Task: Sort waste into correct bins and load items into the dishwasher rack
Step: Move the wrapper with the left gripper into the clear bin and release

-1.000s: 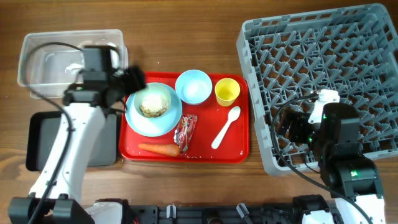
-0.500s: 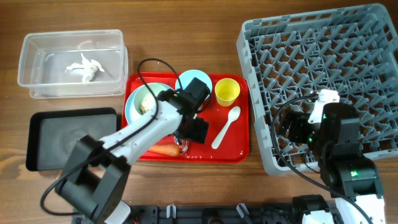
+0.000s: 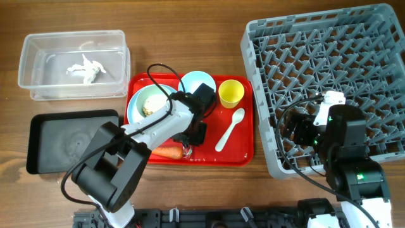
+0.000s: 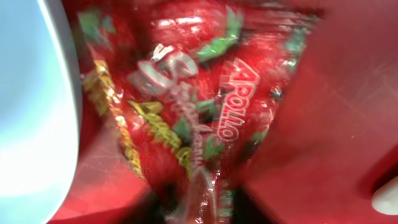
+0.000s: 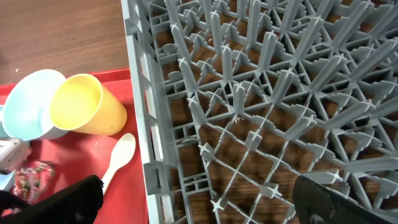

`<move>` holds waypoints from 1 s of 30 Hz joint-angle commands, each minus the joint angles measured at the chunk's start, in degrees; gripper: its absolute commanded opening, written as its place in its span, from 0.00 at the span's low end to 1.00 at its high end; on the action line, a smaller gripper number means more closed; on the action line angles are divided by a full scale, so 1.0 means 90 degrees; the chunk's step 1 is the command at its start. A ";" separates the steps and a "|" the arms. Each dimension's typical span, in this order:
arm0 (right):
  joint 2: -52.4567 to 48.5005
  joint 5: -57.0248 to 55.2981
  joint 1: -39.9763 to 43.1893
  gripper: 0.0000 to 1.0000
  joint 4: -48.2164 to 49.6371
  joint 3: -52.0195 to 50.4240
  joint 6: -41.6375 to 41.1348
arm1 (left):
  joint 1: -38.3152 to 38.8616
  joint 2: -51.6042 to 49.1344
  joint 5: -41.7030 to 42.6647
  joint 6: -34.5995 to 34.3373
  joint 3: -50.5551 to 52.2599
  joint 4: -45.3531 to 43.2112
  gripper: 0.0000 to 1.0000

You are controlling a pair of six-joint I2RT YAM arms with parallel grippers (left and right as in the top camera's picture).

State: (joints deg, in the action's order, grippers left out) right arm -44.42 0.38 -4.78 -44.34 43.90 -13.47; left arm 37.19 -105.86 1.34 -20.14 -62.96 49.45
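The left fingers [image 3: 197, 131] are down on the red tray [image 3: 243, 152], over the red-and-white wrapper [image 4: 205, 112], which lies between the light blue plate [image 3: 134, 113] on its left and the white spoon [image 3: 229, 129] on its right. In the left wrist view the wrapper fills the middle and is blurred. I cannot tell whether the fingers have closed on it or only stand around it.

The plate carries the mint-green bowl [image 3: 158, 95], which holds the beige food scraps [image 3: 150, 105]. The carrot [image 3: 166, 152] lies along the near edge of the red tray, just left of the wrapper. The light blue bowl [image 3: 190, 81] and the yellow cup [image 3: 231, 93] stand side by side at the tray's far edge, with the left arm crossing the near part of the bowl.

Left of the red tray are the two bins — the clear tub [image 3: 38, 88] at the far side and the black tray [image 3: 63, 142] nearer. The crumpled white napkin [image 3: 85, 68] lies inside the tub.

The grey rack [image 3: 329, 57] sits at the right of the wooden surface [image 3: 190, 38]. The right fingers [image 5: 339, 199] hang over its near left corner — spread wide, with nothing between them.
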 commanded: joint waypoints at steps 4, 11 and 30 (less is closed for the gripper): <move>-0.0012 0.0083 0.0022 1.00 0.0007 0.0121 -0.0073 | 0.0022 -0.0012 0.0034 -0.0029 -0.0114 -0.0061 0.04; -0.0012 0.0083 0.0022 0.99 0.0007 0.0121 -0.0073 | -0.0597 0.1797 -0.1093 0.0017 -0.0806 0.0590 0.04; -0.0012 0.0083 0.0022 1.00 0.0010 0.0121 -0.0075 | -0.4420 0.1936 -0.0971 0.0041 -0.0865 -0.2710 0.72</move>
State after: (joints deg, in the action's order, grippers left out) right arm -44.47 0.40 -4.78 -44.34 43.90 -13.47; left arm -5.45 -91.70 -10.66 -20.21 -70.00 20.95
